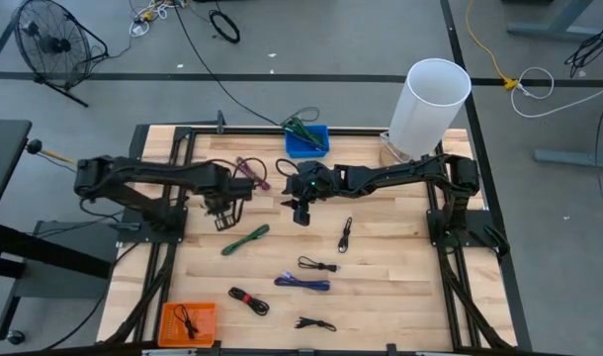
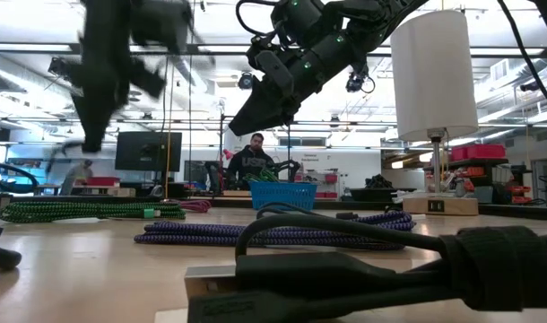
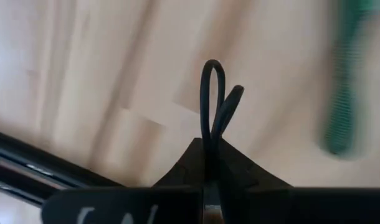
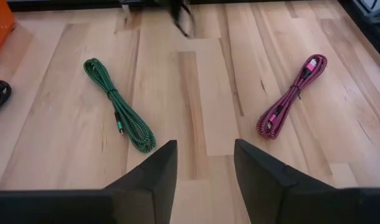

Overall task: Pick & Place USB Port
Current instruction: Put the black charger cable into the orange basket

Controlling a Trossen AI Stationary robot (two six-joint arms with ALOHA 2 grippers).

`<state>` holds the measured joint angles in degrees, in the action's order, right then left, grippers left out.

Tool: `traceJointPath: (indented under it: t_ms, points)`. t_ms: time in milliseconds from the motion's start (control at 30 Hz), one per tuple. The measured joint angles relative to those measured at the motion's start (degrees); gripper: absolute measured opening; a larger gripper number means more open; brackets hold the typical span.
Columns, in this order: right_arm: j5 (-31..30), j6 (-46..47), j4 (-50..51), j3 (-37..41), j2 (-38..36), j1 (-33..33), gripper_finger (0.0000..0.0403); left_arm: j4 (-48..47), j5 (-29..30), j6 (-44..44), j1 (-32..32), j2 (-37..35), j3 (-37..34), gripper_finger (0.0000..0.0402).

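Reading from my left, I see the left gripper raised above the table, clenched on a black cable whose loop sticks out past the fingers. Just right of it lies the green cable, with the magenta cable farther back. My right gripper hangs mid-table, fingers spread and empty. A blue bin sits behind it.
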<state>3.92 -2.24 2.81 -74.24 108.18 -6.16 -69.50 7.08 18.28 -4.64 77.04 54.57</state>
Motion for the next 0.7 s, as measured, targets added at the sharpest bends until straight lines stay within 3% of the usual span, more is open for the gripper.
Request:
traceJointPath:
  t_ms: [200, 367, 700]
  points:
    - [0.0, -0.04, 0.44, 0.0, 0.0, -0.01, 0.016, -8.46, -5.26, 13.51, 13.54, -6.51, 9.31, 0.0016]
    - [0.0, -0.07, 0.38, 0.0, 0.0, -0.01, 0.016, -9.54, -7.91, 28.19, 28.58, -8.79, 15.56, 0.0016]
    - [-0.02, -0.37, -0.11, 0.0, 0.0, -0.01, 0.016, -6.05, -7.85, 61.52, 54.48, -7.81, 17.86, 0.0016]
